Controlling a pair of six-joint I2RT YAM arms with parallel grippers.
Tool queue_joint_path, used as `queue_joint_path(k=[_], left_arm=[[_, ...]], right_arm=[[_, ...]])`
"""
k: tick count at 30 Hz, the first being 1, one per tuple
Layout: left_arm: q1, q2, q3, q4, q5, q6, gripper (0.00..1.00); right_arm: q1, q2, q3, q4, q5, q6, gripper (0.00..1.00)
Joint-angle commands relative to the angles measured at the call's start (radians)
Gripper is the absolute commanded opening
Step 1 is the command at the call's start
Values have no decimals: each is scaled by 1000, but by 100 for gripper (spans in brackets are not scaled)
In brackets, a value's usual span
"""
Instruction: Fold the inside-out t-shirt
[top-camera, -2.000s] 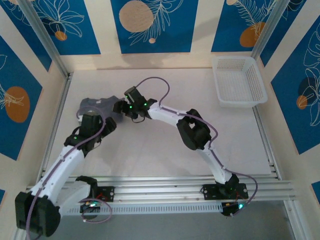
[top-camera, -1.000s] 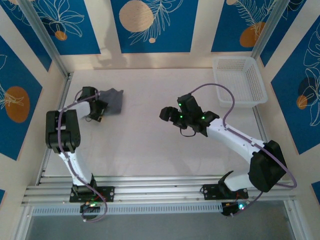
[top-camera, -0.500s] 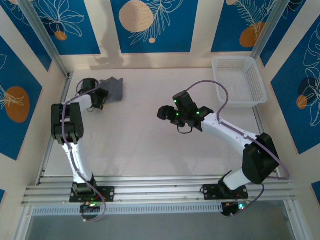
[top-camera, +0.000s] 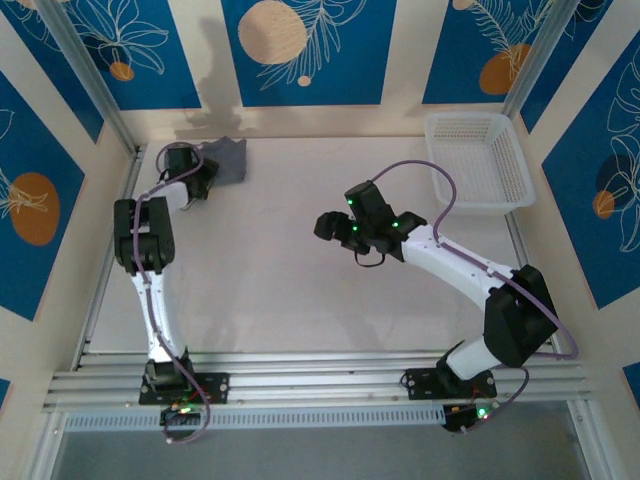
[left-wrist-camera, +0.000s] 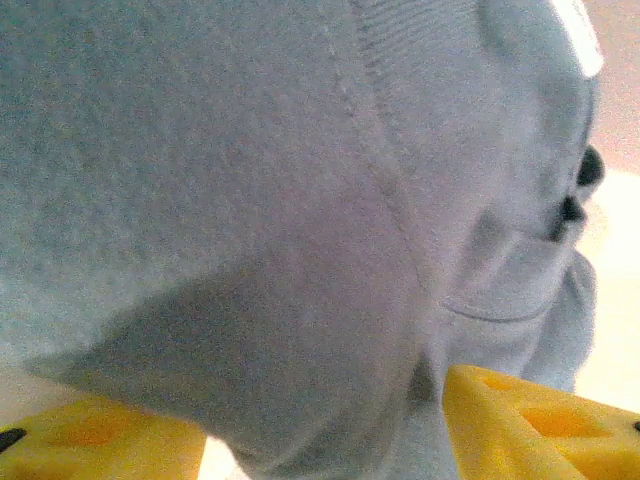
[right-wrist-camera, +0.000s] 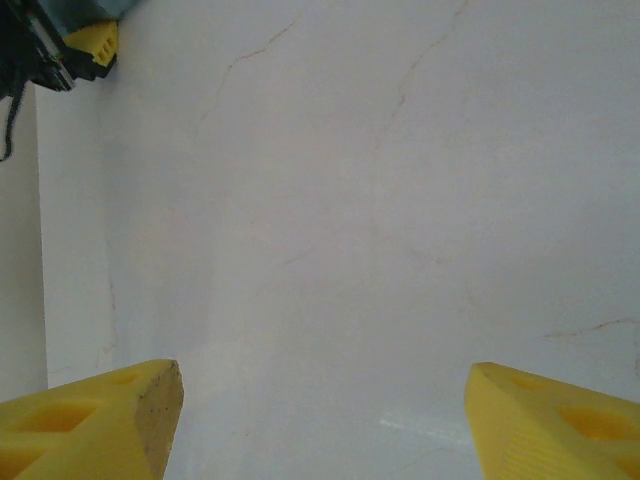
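Note:
The inside-out t-shirt (top-camera: 226, 160), dark grey and bunched up, hangs at the table's far left corner close to the back wall. My left gripper (top-camera: 192, 172) is partly open at it. In the left wrist view the grey cloth (left-wrist-camera: 300, 200) spreads over the yellow fingers (left-wrist-camera: 530, 420) and fills the gap of the left gripper (left-wrist-camera: 320, 445). My right gripper (top-camera: 328, 226) hovers over bare table at mid-table, open with nothing in it. In the right wrist view the right gripper (right-wrist-camera: 325, 410) has its yellow fingertips (right-wrist-camera: 140, 405) far apart above the white surface.
A white basket (top-camera: 478, 207) stands at the far right corner. The back wall and an aluminium post (top-camera: 90, 80) stand close behind the left gripper. White tabletop (top-camera: 290, 290) lies between the two arms.
The left arm has carried the t-shirt farther back toward the left corner. The right arm shifted slightly left a second ago and has stayed put since, open.

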Motion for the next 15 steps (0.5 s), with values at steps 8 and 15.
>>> queue_joint_path(k=[8, 15], left_arm=[[32, -68, 47, 25, 43, 186, 72], [-6, -561, -385, 67, 22, 338, 92]], right_arm=[[-11, -77, 44, -94, 39, -47, 75], [-162, -414, -148, -78, 150, -235, 84]])
